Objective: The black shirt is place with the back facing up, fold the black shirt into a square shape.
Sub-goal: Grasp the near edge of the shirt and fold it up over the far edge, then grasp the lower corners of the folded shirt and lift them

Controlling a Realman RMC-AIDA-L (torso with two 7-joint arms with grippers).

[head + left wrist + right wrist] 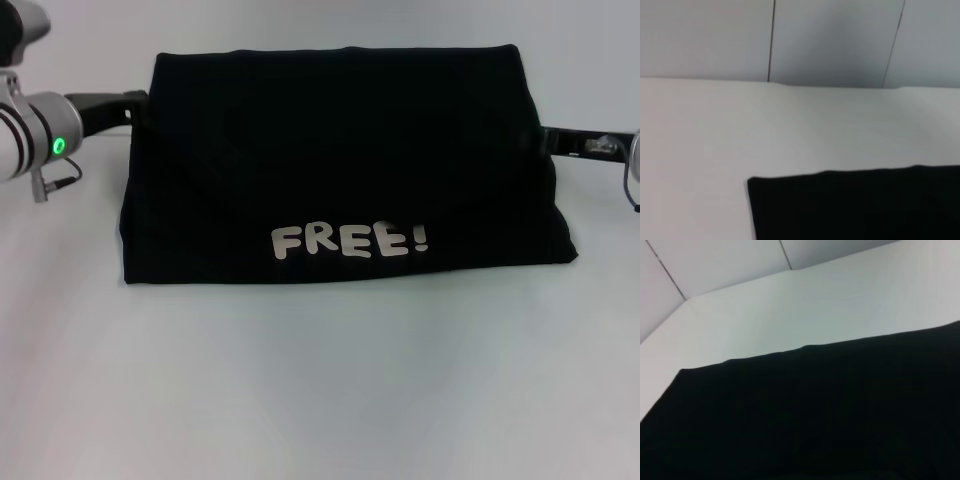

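Note:
The black shirt (340, 150) lies on the white table (320, 400) as a wide folded shape. An upper layer is laid over the lower one, and white "FREE!" lettering (350, 241) shows near the front edge. My left gripper (138, 104) is at the shirt's left edge, near the far corner. My right gripper (545, 140) is at the shirt's right edge, and both meet the cloth. The left wrist view shows a corner of the shirt (855, 205). Black fabric of the shirt (805, 415) fills the lower part of the right wrist view.
Bare white tabletop surrounds the shirt in front and at both sides. The table's far edge (790, 84) meets a grey panelled wall (835, 40). My left arm's silver housing with a green light (58, 145) hangs over the table's left side.

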